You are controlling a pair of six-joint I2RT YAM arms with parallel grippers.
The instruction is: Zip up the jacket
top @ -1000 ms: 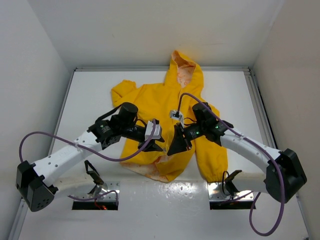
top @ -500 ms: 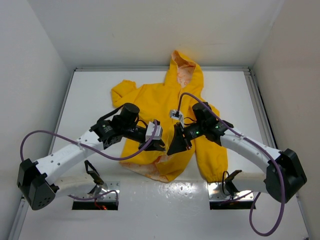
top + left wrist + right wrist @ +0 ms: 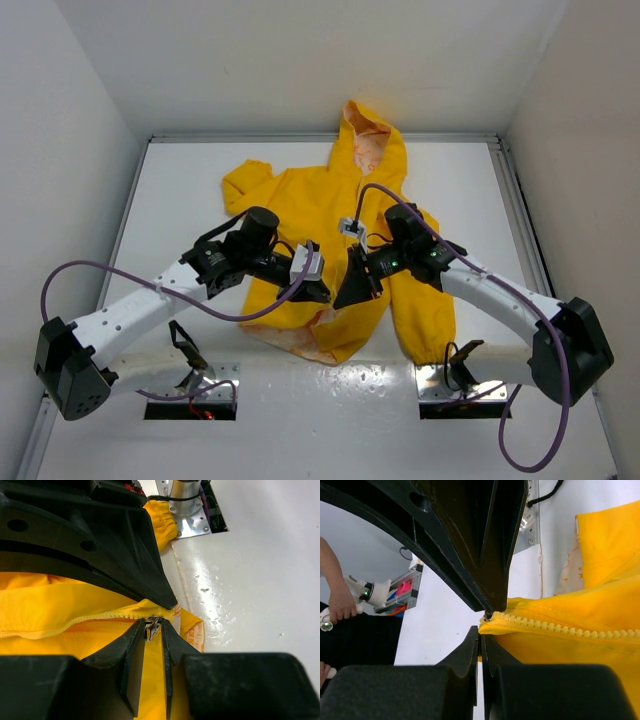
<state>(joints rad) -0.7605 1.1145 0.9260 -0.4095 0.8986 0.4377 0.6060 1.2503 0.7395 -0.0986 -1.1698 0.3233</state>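
- Glossy white desk (image 3: 170,190) is boxed in by white walls on the left, rear and right. I see bare surface on either side of the garment.
- Small bright-yellow hooded rain jacket (image 3: 320,205) lies flat mid-desk. Its hood points at the rear wall and its sleeves are spread. One sleeve runs down under the right arm towards the near edge.
- Purple cable (image 3: 75,264) loops off the left arm, and another loops off the right. Metal base plate (image 3: 440,385) sits at the near edge.
- Both arms reach in over the lower front and leave the hem visible from above. The hands are almost tip to tip.
- Left hand (image 3: 154,627): fingers drawn to a narrow gap, tips closing around the small metal zipper slider (image 3: 152,623).
- Right hand (image 3: 481,630): fingers pressed together, pinching the bottom end of the yellow zipper teeth (image 3: 560,628).
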